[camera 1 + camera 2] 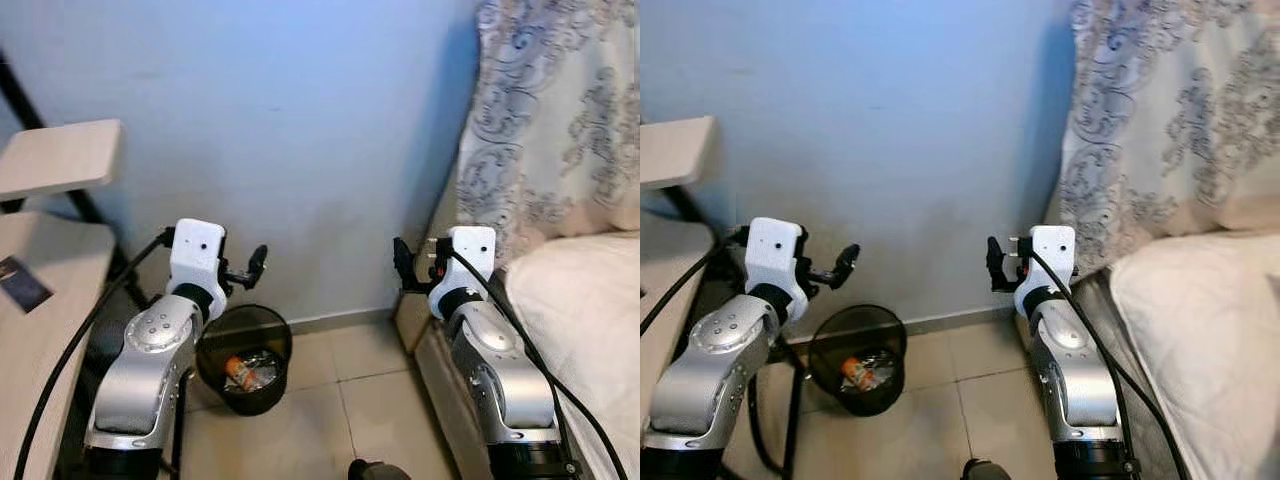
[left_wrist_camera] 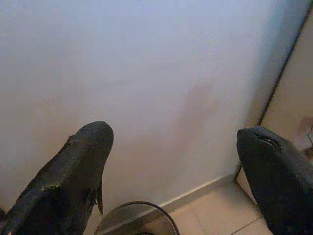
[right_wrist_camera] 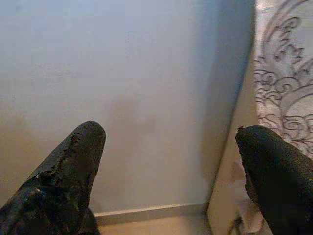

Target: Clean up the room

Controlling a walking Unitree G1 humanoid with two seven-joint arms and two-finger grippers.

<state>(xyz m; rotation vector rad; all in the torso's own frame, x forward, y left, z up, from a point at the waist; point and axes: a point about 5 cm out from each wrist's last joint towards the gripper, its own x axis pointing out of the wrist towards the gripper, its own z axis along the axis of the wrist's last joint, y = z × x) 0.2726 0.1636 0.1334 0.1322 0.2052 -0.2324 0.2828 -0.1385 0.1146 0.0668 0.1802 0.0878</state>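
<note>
A black mesh waste bin (image 1: 268, 396) stands on the tiled floor against the blue wall, with crumpled wrappers (image 1: 246, 371) inside. My left gripper (image 1: 251, 268) is raised high above the bin, open and empty. In the left wrist view the fingers (image 2: 73, 171) stand wide apart with the bin rim (image 2: 138, 204) below them. My right gripper (image 1: 404, 262) is held at the same height further right, near the bed's corner, open with nothing in it. The right wrist view has its fingertips (image 3: 73, 166) spread before the bare wall.
A bed with a white mattress (image 1: 590, 320) fills the right side, under a patterned curtain (image 1: 560, 120). A pale wooden desk (image 1: 45, 310) and shelf (image 1: 55, 155) stand at the left, with a small dark card (image 1: 20, 283) on the desk. Tiled floor (image 1: 370, 395) lies between.
</note>
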